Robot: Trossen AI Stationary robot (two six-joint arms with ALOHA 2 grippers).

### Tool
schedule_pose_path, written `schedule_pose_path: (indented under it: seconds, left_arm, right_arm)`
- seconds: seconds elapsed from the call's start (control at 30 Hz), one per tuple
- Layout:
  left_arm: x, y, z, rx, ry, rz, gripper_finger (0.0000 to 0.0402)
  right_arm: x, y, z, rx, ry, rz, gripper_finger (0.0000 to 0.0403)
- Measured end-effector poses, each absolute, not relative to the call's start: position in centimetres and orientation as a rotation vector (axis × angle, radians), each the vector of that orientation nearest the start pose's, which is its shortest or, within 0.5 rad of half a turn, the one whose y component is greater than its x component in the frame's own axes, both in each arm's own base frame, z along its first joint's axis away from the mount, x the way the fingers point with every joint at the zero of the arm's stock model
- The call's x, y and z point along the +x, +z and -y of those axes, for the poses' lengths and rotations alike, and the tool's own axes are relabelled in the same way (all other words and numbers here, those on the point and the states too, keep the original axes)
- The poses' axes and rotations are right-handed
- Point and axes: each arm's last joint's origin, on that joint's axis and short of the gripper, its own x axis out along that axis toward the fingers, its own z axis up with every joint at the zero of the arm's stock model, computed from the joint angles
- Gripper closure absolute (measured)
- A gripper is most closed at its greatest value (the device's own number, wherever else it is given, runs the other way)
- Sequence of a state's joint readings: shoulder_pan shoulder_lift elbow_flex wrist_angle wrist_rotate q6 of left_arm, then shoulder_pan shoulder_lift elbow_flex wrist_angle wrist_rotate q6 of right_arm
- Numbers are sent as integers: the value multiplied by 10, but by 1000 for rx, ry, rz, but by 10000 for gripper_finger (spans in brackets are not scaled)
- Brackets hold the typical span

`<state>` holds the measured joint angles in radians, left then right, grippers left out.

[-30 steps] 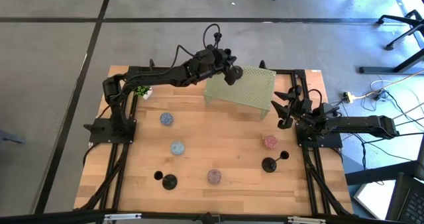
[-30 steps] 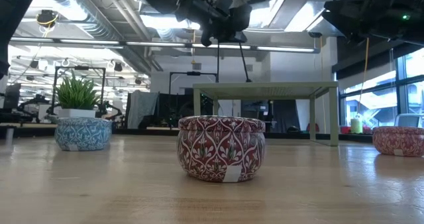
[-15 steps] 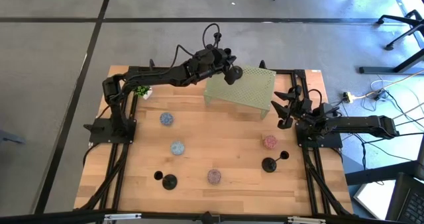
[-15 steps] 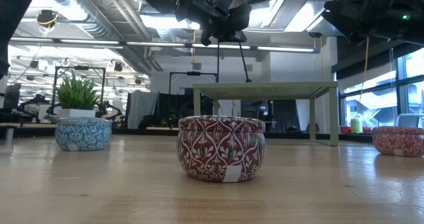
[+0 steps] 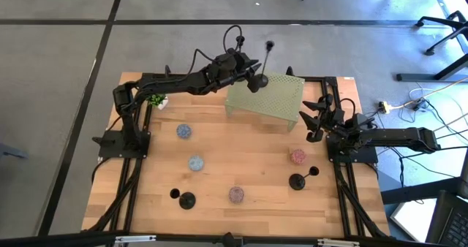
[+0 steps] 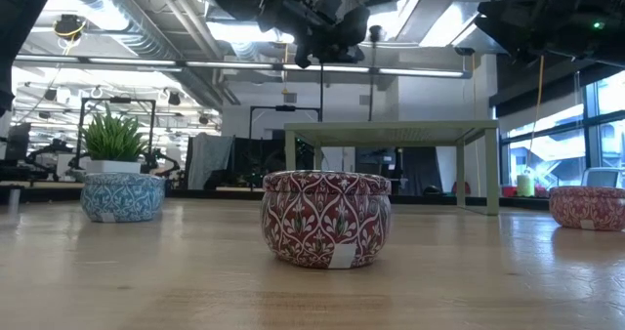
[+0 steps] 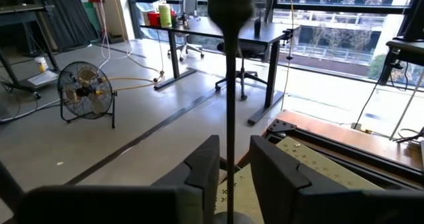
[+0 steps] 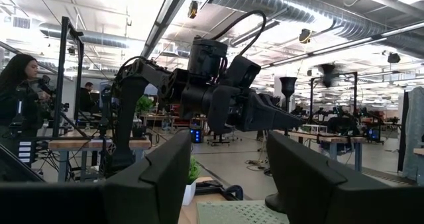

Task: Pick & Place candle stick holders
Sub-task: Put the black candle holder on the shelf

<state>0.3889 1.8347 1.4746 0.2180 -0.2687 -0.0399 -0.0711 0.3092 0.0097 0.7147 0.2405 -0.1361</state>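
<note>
Nearest the front edge of the wooden table (image 5: pixel 241 170), two candle stick holders stand upright on their bases, one at the left (image 5: pixel 183 199) and one at the right (image 5: pixel 300 179), well apart, with patterned tins scattered between them, a dark red tin (image 5: pixel 236 194) closest to the front. Both holders look not yet dealt with. Farther back on the right, the right gripper (image 5: pixel 313 117) waits just beside the green perforated stand (image 5: pixel 267 99), its fingers apart and holding nothing, probably parked clear of the other arm's work. At the far side, the left gripper (image 5: pixel 251 77) reaches over the stand's far left corner, where a third holder (image 5: pixel 264 64) stands upright on the stand's top. The wrist view shows its thin stem running between the two fingers (image 7: pixel 202 174), which sit slightly apart with a visible gap to the stem, so this reads as a release, the holder resting on its own base.
</note>
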Motion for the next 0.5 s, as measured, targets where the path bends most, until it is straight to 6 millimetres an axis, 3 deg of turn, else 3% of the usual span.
schedule_pose_path:
  seconds: [0.3, 0.5]
  left_arm:
    - [399, 315, -172, -47, 657, -127, 313]
    - [402, 315, -165, -95, 536, -117, 313]
  right_arm:
    - [107, 208, 15, -100, -336, 394, 199]
    - [107, 208, 15, -100, -338, 394, 200]
